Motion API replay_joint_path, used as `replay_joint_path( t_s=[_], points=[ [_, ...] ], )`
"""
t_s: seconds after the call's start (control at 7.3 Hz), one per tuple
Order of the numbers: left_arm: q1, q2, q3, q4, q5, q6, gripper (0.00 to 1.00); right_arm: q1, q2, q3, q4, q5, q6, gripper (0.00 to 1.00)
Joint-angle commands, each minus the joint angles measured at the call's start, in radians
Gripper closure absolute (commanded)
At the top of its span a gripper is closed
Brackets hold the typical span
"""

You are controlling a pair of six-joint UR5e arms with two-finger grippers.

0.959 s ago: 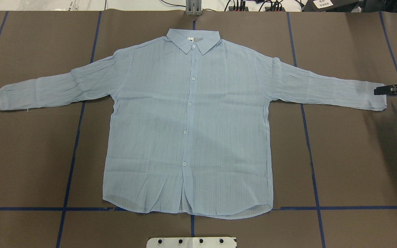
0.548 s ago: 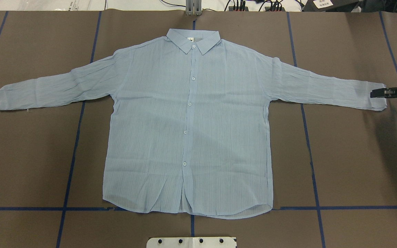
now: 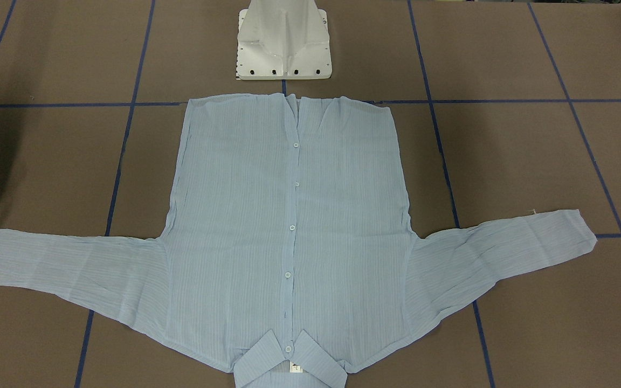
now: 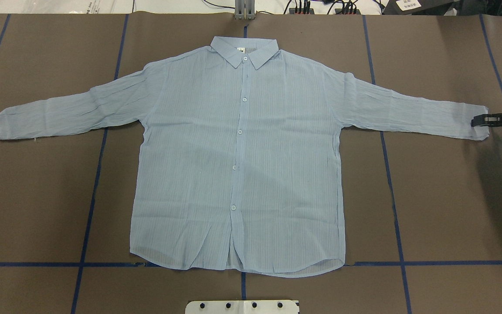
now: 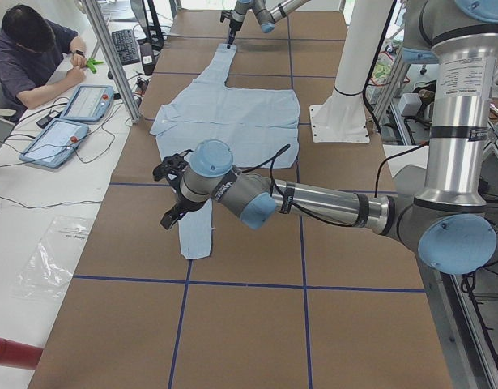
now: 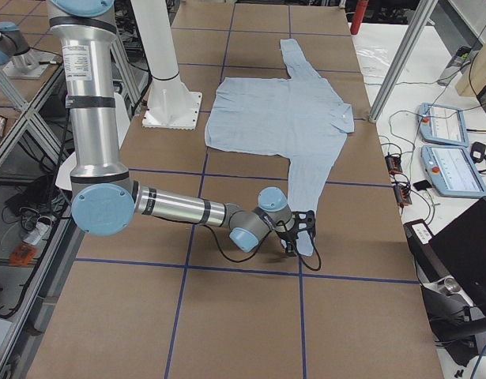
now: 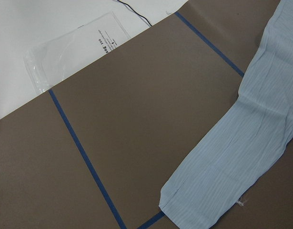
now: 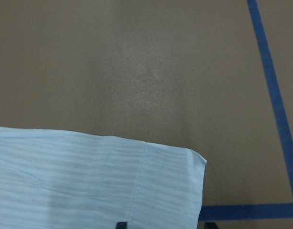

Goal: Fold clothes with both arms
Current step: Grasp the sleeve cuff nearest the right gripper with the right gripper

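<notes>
The right gripper (image 4: 475,121) has slipped slightly toward the robot on the shirt's (image 4: 238,152) cuff (image 4: 479,128).

Front-facing: the shirt lies flat on the counter (image 3: 504,161), sleeves spread.

Left side: the left gripper (image 5: 172,193) hangs by the other sleeve (image 5: 198,235); I cannot tell its state.

Right wrist: fingertips (image 8: 121,224) spread, straddling the cuff.

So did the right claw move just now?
Yes, a little. In the overhead view the right claw slid down along the cuff, toward the robot; the cuff stayed put.
</notes>
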Motion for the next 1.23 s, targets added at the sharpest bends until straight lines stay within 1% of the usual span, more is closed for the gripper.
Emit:
replay_joint_path(
  t_s=[0.0,0.14,0.27,0.55,0.69,0.82,0.96,1.1],
  points=[
    [0.000,0.000,0.000,0.000,0.000,0.000,0.00,0.000,0.001,0.008,0.000,0.000,0.008,1.00],
    [0.000,0.000,0.000,0.000,0.000,0.000,0.00,0.000,0.002,0.034,0.000,0.003,0.009,1.00],
    [0.000,0.000,0.000,0.000,0.000,-0.001,0.00,0.000,0.004,0.095,-0.003,0.009,0.009,1.00],
    [0.000,0.000,0.002,0.000,0.000,-0.001,0.00,0.001,0.074,0.187,-0.004,-0.001,0.011,1.00],
    [0.000,0.000,0.002,0.000,0.000,-0.003,0.00,0.001,0.146,0.205,-0.001,-0.005,0.011,1.00],
    [0.000,0.000,0.000,0.000,0.000,-0.003,0.00,-0.029,0.250,0.197,-0.003,-0.005,0.011,1.00],
    [0.000,0.000,0.000,0.000,0.000,-0.001,0.00,-0.079,0.328,0.194,-0.009,-0.014,0.056,1.00],
    [0.000,0.000,0.000,0.000,0.000,-0.001,0.00,-0.156,0.397,0.194,-0.015,-0.108,0.181,1.00]
  ],
)
